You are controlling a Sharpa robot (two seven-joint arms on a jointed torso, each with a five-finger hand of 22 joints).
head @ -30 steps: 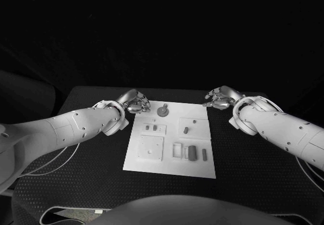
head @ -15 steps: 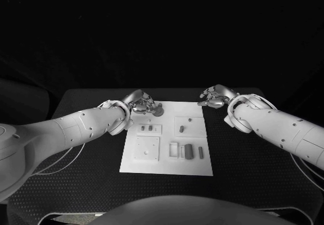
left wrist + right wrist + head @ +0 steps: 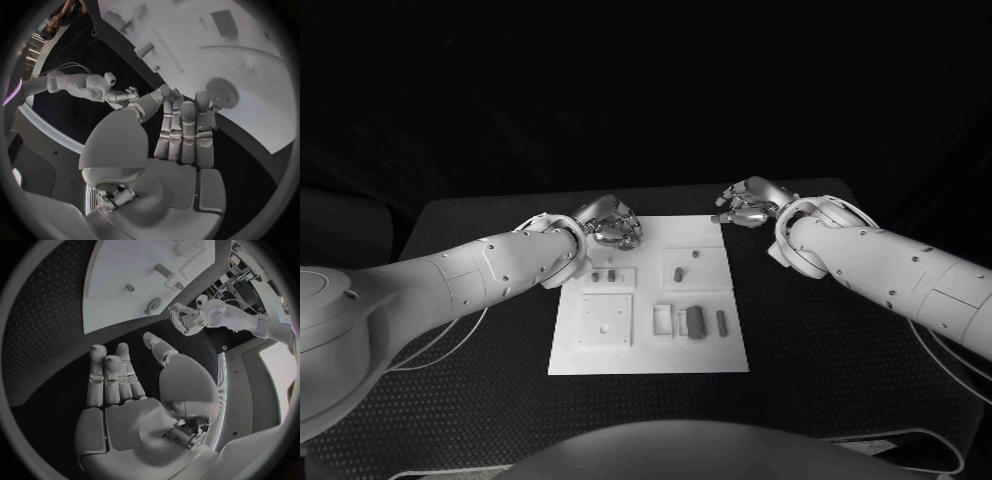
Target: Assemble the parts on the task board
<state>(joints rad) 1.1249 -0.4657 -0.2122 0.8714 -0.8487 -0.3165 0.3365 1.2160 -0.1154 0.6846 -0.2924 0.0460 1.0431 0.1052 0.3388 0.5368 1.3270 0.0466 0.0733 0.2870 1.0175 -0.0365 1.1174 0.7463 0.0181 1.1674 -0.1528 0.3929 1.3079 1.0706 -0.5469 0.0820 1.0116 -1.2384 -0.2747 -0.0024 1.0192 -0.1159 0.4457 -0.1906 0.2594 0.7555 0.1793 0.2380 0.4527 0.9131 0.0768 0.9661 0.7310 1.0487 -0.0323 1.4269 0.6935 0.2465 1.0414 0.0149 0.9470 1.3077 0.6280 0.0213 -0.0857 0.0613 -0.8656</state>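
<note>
Two white arms reach over a black table (image 3: 473, 380) toward the task board (image 3: 646, 355), a white plate lying at the table's middle. The left hand (image 3: 613, 228) hangs over the board's far left corner, its fingers (image 3: 187, 131) curled in toward the thumb and grasping nothing, their tips just beside a round, toothed part (image 3: 221, 93) that rests on the board there. The right hand (image 3: 750, 203) hovers above bare table just beyond the board's far right corner — released, palm open, its fingers (image 3: 106, 375) apart from the thumb. On the board, small parts lie in shallow recesses: a short peg (image 3: 678, 271) in the right-hand square, and two dark bars (image 3: 695, 321) side by side nearer the robot.
</note>
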